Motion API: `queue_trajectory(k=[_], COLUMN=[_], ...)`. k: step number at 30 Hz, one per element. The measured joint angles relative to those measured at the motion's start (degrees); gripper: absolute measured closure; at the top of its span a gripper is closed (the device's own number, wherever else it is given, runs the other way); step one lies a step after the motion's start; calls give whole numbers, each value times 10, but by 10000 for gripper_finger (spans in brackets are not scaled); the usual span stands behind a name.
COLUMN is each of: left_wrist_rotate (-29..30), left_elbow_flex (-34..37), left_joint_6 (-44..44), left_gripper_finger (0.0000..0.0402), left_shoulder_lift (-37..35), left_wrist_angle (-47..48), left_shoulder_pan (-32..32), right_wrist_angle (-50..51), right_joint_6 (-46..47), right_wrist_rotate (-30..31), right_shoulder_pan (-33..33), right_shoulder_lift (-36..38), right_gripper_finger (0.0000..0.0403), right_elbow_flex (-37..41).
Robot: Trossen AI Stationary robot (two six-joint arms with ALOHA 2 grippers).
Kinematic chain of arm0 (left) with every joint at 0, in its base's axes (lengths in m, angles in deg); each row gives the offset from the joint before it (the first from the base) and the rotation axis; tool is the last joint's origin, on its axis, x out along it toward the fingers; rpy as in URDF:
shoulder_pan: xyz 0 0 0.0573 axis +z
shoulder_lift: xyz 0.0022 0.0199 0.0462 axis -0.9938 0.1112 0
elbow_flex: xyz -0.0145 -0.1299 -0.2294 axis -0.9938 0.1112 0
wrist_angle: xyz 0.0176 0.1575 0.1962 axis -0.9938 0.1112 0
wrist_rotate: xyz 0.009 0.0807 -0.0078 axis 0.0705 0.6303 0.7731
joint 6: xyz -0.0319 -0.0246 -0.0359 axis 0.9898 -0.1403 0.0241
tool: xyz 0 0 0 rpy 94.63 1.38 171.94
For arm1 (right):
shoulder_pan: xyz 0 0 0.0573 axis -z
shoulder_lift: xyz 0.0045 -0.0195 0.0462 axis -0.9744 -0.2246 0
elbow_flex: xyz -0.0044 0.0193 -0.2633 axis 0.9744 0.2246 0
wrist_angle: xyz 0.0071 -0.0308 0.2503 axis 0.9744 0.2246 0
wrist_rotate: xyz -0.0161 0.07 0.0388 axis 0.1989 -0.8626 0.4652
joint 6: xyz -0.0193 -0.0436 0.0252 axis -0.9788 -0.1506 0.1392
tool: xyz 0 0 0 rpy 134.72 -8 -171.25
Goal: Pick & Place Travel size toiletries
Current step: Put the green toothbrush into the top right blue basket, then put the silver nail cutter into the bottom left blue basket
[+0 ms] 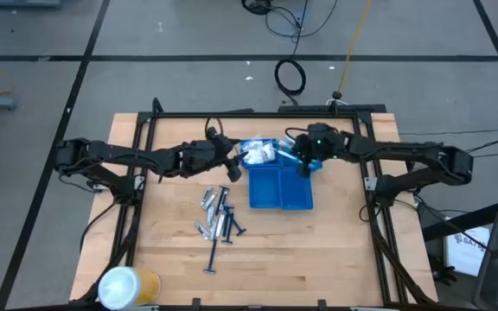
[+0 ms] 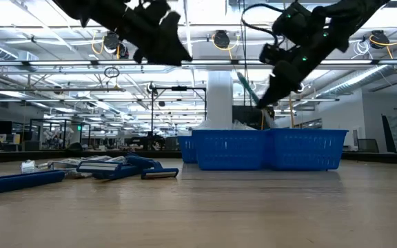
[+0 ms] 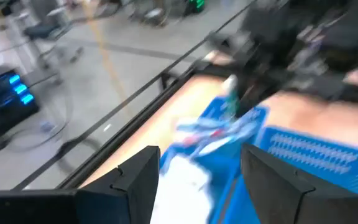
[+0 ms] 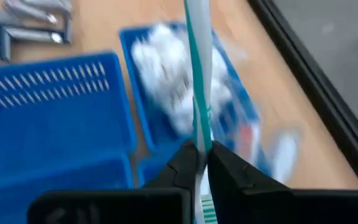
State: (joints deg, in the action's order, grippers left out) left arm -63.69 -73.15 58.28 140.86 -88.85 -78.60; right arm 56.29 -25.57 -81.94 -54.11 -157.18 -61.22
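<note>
The right claw (image 4: 201, 163) is pressed together on a thin white stick with a green stripe (image 4: 197, 74), likely a toothbrush. The stick's long axis runs crosswise through the fingertips, pointing over the blue plastic compartment tray (image 1: 280, 186). In the overhead view this claw (image 1: 304, 163) hovers at the tray's far right corner, above the far right compartment, where toothbrush-like packs already lie. The judgement is that the stick only needs lowering into that compartment.

The left claw (image 1: 231, 159) hangs spread and empty just beside the tray's far left edge. It is the nearer arm to the remaining loose items: silver tubes (image 1: 207, 200) and dark blue razor-like sticks (image 1: 229, 224), scattered on the wooden worktop (image 1: 318, 259) left of the tray, nearer the front edge than the claw.
</note>
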Motion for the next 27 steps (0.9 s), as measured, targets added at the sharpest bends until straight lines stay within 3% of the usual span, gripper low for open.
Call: queue_trajectory(k=[5,14,27], left_wrist_rotate=[22,19,19], left_elbow_flex=[0,0,0], left_joint_6=[30,50,58], left_gripper_finger=[189,210,212], left_shoulder_lift=[1,1,1], left_wrist_angle=[47,52,66], left_shoulder_pan=[5,13,13], right_wrist_angle=[101,97,98], right_joint_6=[6,22,39], right_wrist_rotate=[11,11,12], right_shoulder_pan=[30,45,45], right_shoulder_lift=[13,1,3], right_gripper_finger=[385,377,255], right_elbow_flex=[3,32,32])
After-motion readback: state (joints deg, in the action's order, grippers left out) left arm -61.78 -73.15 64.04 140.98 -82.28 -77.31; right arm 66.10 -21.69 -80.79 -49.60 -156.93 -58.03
